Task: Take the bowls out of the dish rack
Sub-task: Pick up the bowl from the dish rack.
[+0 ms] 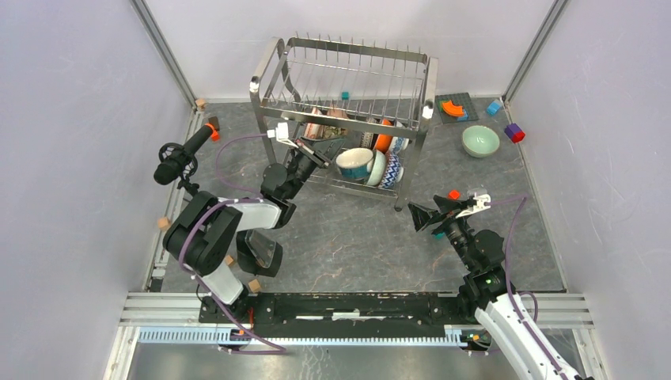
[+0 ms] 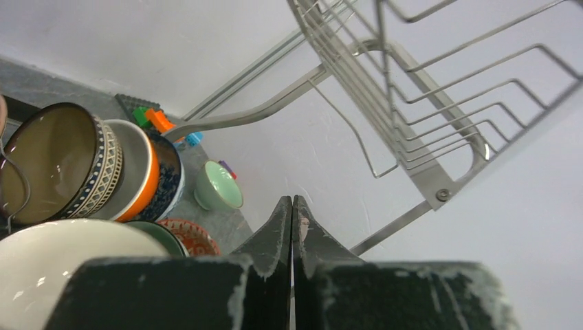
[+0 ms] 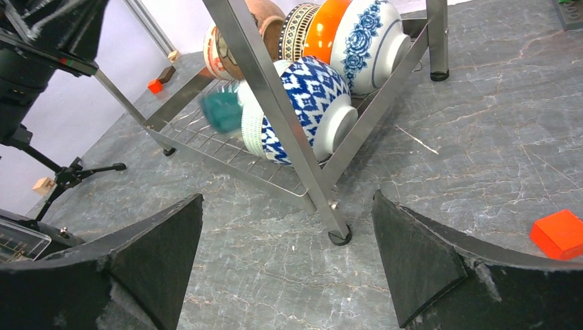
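Observation:
The dish rack (image 1: 344,119) stands at the back middle, with several bowls on edge in its lower tier. My left gripper (image 1: 326,158) reaches in under the upper tier beside a cream-inside bowl (image 1: 354,162). In the left wrist view the left gripper (image 2: 293,201) is shut with nothing in it; a brown-gold bowl (image 2: 51,165), an orange bowl (image 2: 146,180), a cream white bowl (image 2: 55,261) and a red-patterned bowl (image 2: 191,235) lie to its left. A pale green bowl (image 1: 480,141) sits on the table. My right gripper (image 1: 418,218) is open, facing the rack's front leg (image 3: 323,199) and a blue-and-white bowl (image 3: 306,103).
A grey baseplate (image 1: 456,107) with toy blocks, a blue block (image 1: 493,106) and a purple-red block (image 1: 514,132) lie at the back right. An orange block (image 3: 558,232) sits close to my right gripper. A microphone on a stand (image 1: 182,154) is at the left.

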`<state>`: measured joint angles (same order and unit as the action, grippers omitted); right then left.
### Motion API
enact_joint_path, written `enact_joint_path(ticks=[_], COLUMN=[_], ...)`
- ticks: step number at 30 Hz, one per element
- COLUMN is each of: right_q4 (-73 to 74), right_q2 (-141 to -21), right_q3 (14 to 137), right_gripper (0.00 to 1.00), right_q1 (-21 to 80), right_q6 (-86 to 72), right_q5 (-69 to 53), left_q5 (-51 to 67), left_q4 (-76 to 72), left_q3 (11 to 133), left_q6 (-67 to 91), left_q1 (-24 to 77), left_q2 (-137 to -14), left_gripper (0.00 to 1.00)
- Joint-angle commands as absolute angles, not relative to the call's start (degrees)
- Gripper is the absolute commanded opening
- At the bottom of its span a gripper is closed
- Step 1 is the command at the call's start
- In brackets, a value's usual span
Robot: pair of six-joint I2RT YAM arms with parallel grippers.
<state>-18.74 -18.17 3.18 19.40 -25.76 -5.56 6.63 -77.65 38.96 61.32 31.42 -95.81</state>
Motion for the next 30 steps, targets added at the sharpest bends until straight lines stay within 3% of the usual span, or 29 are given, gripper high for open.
enact_joint_path(ticks=[1, 10, 13, 19, 24, 30], right_q4=[-20.0, -19.5, -19.4, -19.4, -18.3, -17.0], right_q2=[-17.9, -17.8, -17.8, -18.1, -17.8, -16.4], right_q3=[3.8, 4.1, 4.0, 3.8, 3.9, 3.5], right_gripper=[0.97, 0.97, 0.97, 0.97, 0.97, 0.98], right_q1=[19.4, 19.3, 19.3, 19.3, 19.4, 19.4], right_q6=[-26.2, -26.2, -26.1, -26.2, -26.5, -26.0], right_q5=[-6.1, -6.2, -6.2, -6.3, -6.0, -5.2], left_q5=[7.4, 6.0, 3.8, -7.9, -20.7, -28.5], left_q4=[-77.4, -61.8, -54.3, -30.8, -12.7, -3.8], left_q3=[39.3, 39.3, 38.9, 43.7, 50.6, 53.4], left_q6=[59.0, 51.0, 48.0, 38.6, 35.2, 40.2], left_q1=[31.6, 31.8, 32.6, 38.7, 43.8, 45.0], left_q2=[-91.9, -87.0, -84.3, -79.3, -80.7, -83.5], left_gripper=[0.02, 0.07, 0.17, 0.52, 0.62, 0.68])
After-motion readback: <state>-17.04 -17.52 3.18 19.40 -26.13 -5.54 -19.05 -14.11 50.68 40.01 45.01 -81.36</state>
